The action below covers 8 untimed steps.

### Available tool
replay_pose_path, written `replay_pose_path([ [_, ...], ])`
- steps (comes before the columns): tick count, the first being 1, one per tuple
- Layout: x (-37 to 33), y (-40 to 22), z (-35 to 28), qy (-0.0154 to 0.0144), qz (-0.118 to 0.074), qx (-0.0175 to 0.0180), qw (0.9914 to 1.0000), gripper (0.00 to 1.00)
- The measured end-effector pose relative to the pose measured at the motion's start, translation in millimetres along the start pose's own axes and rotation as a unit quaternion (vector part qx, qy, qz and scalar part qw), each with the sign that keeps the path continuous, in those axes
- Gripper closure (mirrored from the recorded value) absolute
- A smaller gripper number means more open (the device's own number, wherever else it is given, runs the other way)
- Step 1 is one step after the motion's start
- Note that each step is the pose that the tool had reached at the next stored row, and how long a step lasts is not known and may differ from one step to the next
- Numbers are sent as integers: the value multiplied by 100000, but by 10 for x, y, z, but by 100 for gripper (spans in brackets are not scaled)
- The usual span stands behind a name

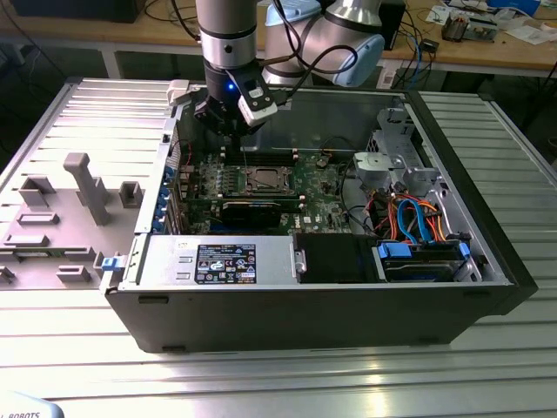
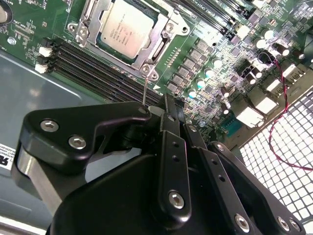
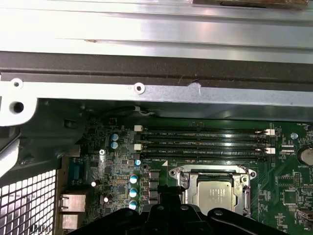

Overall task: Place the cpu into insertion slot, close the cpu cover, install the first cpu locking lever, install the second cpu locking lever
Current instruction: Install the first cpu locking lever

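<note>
The cpu [image 2: 122, 29], a silver square chip, lies in the insertion slot [image 2: 84, 22] on the green board; it is also seen as the cpu [image 3: 212, 192] and the cpu [image 1: 264, 180]. The cpu cover [image 2: 157, 48] lies flat around the chip as a metal frame. A thin wire locking lever [image 2: 145, 88] rises from the socket's corner up to the tip of my gripper [image 2: 164, 104]. The gripper looks shut, and I cannot tell whether the lever's end is pinched or only touching. In the exterior view the gripper [image 1: 233, 131] hangs over the board just behind the socket.
Long black memory slots [image 3: 205, 144] run beside the socket, near the case's metal wall [image 3: 146, 73]. A black expansion card [image 1: 252, 209], a power supply [image 1: 218, 261] and a drive bay with blue and orange cables [image 1: 418, 226] fill the case. Grey fixtures [image 1: 78, 192] stand outside it.
</note>
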<state>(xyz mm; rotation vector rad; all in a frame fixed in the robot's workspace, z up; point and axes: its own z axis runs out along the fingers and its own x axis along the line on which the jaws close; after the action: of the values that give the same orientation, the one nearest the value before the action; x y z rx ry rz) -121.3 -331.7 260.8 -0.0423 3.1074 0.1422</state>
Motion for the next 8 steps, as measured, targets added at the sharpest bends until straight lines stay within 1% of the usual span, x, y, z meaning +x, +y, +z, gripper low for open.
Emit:
replay_pose_path([
  [5,0,1,0,4,-2,-2,100000,89],
  [8,11,27,2,-1,4,0,100000,89],
])
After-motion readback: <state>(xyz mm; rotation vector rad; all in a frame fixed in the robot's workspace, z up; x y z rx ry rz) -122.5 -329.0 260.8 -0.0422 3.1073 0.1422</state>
